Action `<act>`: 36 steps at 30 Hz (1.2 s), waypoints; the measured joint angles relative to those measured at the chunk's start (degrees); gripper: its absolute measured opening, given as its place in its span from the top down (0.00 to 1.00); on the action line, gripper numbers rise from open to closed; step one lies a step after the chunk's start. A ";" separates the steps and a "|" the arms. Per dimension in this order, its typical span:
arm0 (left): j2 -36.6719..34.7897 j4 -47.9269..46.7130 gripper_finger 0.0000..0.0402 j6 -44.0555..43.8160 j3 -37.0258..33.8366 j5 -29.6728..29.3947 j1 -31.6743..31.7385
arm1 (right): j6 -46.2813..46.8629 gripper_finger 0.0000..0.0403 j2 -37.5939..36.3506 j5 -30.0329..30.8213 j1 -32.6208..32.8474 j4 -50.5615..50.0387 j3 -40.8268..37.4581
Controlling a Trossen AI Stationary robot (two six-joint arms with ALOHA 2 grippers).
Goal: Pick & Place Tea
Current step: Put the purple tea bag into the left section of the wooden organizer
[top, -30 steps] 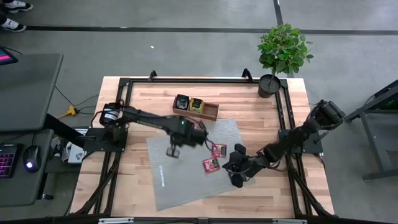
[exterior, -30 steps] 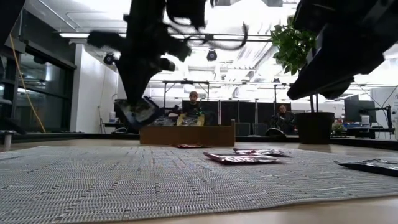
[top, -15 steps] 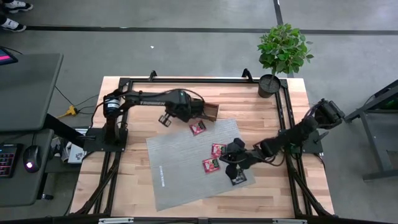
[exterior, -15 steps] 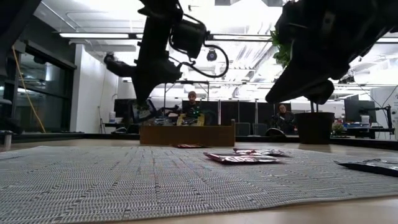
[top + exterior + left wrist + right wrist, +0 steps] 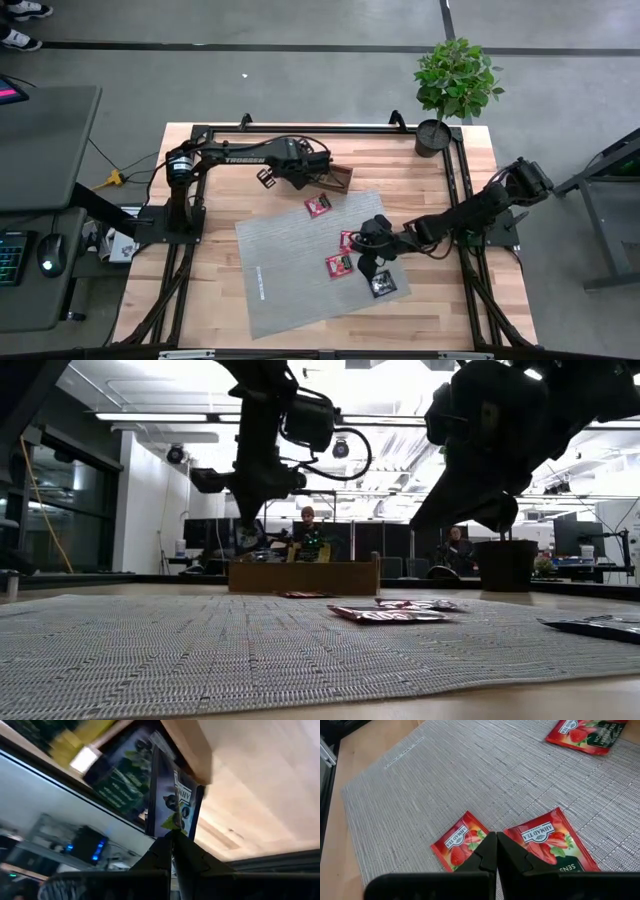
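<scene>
My left gripper [image 5: 268, 178] is shut on a black tea sachet [image 5: 172, 805] at the left end of the wooden tray [image 5: 335, 180], just above it. The tray holds green and yellow sachets [image 5: 115, 785]. My right gripper [image 5: 365, 255] hovers shut over the grey mat [image 5: 290, 270], touching nothing. In the right wrist view its tips [image 5: 495, 845] stand between two red sachets [image 5: 460, 842] [image 5: 550, 842] lying flat on the mat. A third red sachet [image 5: 318, 205] and a black one [image 5: 382, 285] also lie flat there. My left gripper pinches the black sachet by one edge [image 5: 172, 827] between its two fingers. The fingers slant down from the table's left side. The sachet sticks out past the fingertips, its printed face showing, lifted clear above the tray's left end [image 5: 250, 540].
A potted plant [image 5: 455, 85] stands at the table's far right corner. Black frame rails [image 5: 300, 128] run along the table's edges. Bare wood lies left of the mat and along the near edge.
My left gripper has carried the black sachet from above the mat toward the far edge to the tray's left end, rolling its wrist on the way. My right gripper, still shut, has drifted a little toward the table's left over the red sachets.
</scene>
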 joint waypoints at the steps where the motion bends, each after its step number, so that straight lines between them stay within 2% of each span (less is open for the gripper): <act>1: 0.00 0.92 1.00 1.22 0.00 -0.52 0.00 | 0.00 1.00 0.00 0.00 -0.03 0.00 0.00; 6: 0.00 4.12 1.00 6.12 0.00 -3.76 0.00 | -0.02 1.00 0.00 0.20 -0.03 0.00 0.00; 18: 0.96 9.52 1.00 14.94 -0.02 -2.63 0.79 | -0.04 1.00 -0.02 0.37 0.00 0.02 0.00; 36: 0.94 8.90 1.00 18.86 0.02 0.59 2.08 | 0.13 1.00 -0.04 0.20 0.00 0.01 0.00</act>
